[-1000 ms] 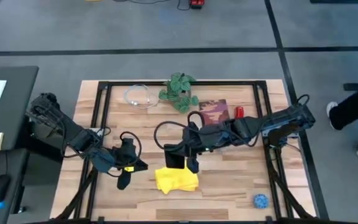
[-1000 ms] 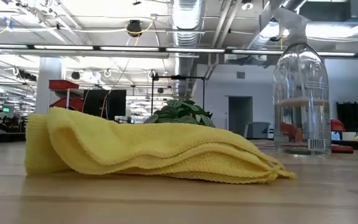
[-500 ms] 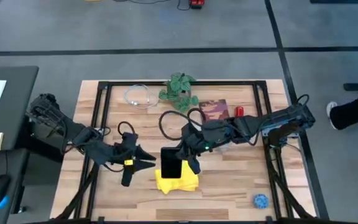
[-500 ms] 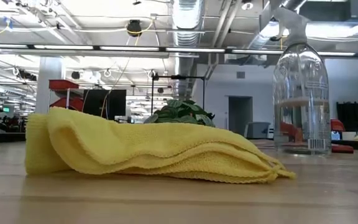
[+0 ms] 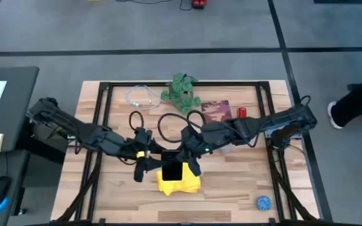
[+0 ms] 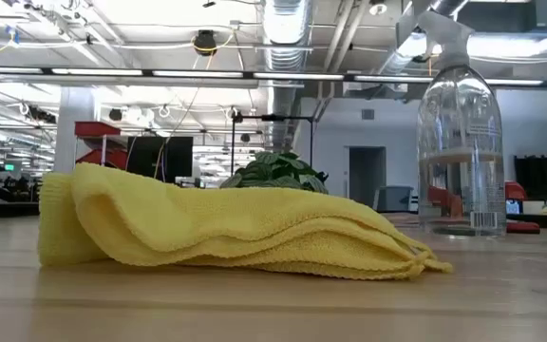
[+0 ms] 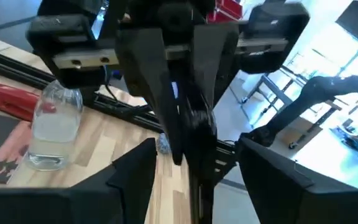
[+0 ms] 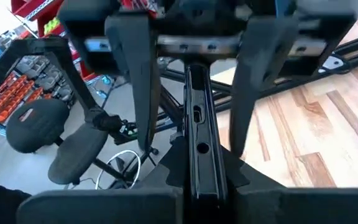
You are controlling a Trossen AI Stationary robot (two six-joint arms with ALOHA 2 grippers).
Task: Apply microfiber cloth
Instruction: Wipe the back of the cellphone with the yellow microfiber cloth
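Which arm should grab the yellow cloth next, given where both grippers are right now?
Probably the right. The right gripper is open around the black phone, held over the microfiber cloth. The left gripper is shut on the phone and sits just beside the cloth's edge.

Bright, even overhead light throughout; wrist views blur up close, with window glare behind.

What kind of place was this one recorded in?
Likely an open industrial lab or workshop: exposed ceiling ducts, red parts bins on shelving, an office chair beside the wooden table.
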